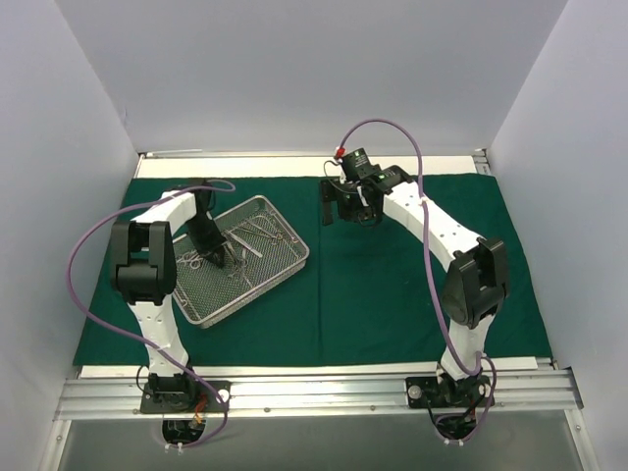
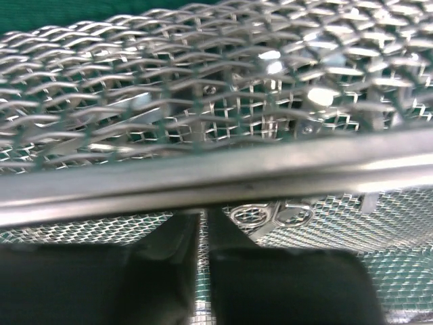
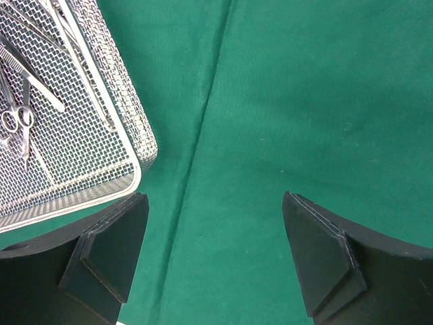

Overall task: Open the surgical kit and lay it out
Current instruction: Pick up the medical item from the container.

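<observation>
We're looking down on the bench, and the dark green cloth drape (image 1: 422,275) is spread flat across it from the left edge to the right, with a straight crease (image 3: 203,128) running front to back near its middle. On the left half of the bench sits the rectangular silver wire-mesh tray (image 1: 257,290), turned askew so that one corner points toward the far edge. Inside it we can make out a scatter of slim shiny steel instruments (image 1: 257,234), lying loose on the mesh floor.

The left gripper (image 1: 218,257) is down inside that tray, toward its left side. From the left wrist view we're right behind the tray's steel rim (image 2: 270,169), and the two black fingers (image 2: 270,284) stand close together with only a thin slit between them. Whether anything is pinched in that slit, we can't tell. Just ahead of the fingertips lie the finger rings of small steel scissors (image 2: 250,215).

Over to the right gripper (image 1: 355,201): it hangs above bare cloth near the middle of the bench's far edge, well apart from the tray. In the right wrist view its jaws are spread wide, nothing between them but green drape, and the tray's rounded corner (image 3: 128,135) shows just beside its left finger (image 3: 108,257).
</observation>
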Controlling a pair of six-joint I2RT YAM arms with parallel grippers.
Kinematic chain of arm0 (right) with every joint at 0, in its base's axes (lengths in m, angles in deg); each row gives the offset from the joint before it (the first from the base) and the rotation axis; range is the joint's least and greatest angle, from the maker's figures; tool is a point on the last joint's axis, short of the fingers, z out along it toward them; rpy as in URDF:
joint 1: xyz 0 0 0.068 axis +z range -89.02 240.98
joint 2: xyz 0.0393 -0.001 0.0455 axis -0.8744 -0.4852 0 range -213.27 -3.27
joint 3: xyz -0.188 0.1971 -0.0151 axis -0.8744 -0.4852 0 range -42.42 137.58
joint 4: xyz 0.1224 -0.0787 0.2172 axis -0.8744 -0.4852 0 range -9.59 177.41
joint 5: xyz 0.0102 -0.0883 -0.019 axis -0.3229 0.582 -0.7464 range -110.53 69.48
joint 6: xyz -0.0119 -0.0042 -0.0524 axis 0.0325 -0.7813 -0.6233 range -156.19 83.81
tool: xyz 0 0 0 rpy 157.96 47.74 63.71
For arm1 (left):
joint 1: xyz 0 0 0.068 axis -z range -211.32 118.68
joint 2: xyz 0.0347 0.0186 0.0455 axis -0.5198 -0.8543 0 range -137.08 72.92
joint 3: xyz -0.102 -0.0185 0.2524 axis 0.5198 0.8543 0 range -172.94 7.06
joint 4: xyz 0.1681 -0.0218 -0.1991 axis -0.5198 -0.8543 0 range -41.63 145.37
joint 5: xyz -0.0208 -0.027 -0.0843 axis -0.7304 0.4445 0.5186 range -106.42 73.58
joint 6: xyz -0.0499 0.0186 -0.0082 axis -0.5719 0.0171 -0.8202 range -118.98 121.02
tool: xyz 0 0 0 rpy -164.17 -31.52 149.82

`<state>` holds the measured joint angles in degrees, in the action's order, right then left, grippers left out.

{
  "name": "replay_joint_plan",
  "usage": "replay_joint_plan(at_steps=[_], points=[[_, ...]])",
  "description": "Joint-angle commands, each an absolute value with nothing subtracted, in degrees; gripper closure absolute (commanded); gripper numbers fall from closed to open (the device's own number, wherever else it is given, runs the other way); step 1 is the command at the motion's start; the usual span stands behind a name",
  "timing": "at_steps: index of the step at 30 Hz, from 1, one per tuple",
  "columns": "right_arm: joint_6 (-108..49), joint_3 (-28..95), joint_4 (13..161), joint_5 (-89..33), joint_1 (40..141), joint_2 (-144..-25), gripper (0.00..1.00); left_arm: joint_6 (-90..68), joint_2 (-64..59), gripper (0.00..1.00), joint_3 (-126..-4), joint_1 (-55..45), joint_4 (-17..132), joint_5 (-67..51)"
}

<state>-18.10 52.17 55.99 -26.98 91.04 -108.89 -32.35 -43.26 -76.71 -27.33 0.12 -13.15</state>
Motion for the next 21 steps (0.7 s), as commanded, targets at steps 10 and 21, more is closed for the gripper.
replay_joint_plan(at_steps=[10,21], points=[[-19.7,57.9,55.1,-30.5,90.4,-108.4,0.18,-23.8,-31.1,0.98,-88.0,-25.1,-11.3,-14.0],[-19.9,62.0,57.2,-40.4,90.9,-111.1,0.18,-24.5,-15.8,0.98,-83.7,-22.3,-11.6,-6.9]])
